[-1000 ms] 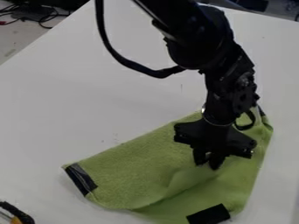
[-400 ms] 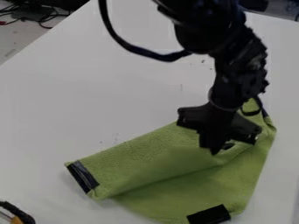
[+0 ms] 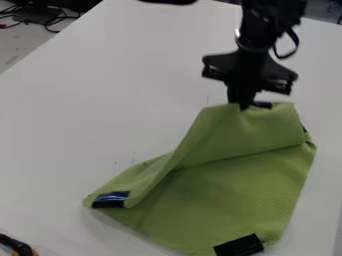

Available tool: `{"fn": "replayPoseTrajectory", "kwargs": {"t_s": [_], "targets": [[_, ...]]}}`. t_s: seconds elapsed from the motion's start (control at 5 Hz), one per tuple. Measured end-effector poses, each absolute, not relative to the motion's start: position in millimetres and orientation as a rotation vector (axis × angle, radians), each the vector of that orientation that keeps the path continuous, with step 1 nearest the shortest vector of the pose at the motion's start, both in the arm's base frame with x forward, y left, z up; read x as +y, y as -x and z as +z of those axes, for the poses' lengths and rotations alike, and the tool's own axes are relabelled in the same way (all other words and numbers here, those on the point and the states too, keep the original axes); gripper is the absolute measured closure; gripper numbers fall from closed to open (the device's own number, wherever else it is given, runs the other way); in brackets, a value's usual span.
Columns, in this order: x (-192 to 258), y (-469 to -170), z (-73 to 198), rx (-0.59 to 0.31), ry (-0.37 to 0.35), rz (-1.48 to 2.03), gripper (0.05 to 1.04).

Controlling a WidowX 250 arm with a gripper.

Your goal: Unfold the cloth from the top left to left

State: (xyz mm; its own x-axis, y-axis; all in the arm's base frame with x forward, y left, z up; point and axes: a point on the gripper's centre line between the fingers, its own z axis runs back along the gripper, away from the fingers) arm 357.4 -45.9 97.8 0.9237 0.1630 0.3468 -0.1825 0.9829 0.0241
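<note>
The black gripper [image 3: 246, 106] hangs at the upper right of the view, shut on the top edge of the green cloth [image 3: 240, 185]. That edge is lifted off the table, and the cloth drapes down from it in a raised fold. The lower part lies spread on the white surface. A black patch marks the cloth's left corner, which is curled up; another sits at its bottom corner, and a bit of black shows at the right edge.
The white table [image 3: 100, 110] extends around the cloth. A black and orange object [image 3: 19, 247] is at the lower left edge. Cables [image 3: 40, 17] lie beyond the table at the top left.
The gripper has risen toward the top of the view, pulling the cloth's edge up with it. More of the lower layer is uncovered, and the left corner has curled and shifted slightly right.
</note>
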Motion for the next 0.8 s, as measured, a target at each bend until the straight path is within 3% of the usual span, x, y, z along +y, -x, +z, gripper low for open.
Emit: {"fn": "replayPoseTrajectory", "kwargs": {"t_s": [0.2, 0.4, 0.6, 0.8], "targets": [[-9, -396, 123, -0.431, -0.025, 0.167, 1.030], [26, -421, 132, -0.452, -0.021, 0.214, 1.030], [51, -438, 128, -0.397, -0.035, 0.287, 1.014], [58, -452, 116, -0.402, -0.025, 0.328, 0.875]]}}
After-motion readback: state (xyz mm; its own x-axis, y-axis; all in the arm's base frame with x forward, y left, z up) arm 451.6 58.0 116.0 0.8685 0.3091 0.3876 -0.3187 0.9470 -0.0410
